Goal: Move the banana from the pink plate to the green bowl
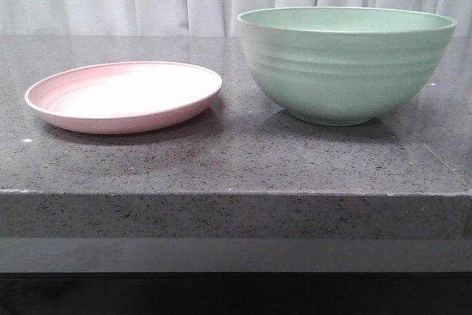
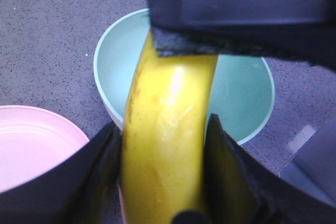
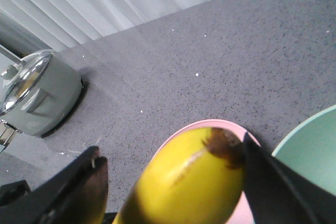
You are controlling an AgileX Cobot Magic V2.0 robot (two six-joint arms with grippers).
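- The short, plump, smooth yellow plastic-looking banana is off the surface, clamped at mid-body between the left gripper jaws, not yet over the deep ridged mint green bowl near the right edge.
- It probably handles light, stiff and slippery; the thick middle suits gripping.
- The right gripper jaws flank its dark tip; whether they pinch it, I cannot tell.
- The matte, shallow pink plate sits bare toward the left edge of the speckled grey stone surface.
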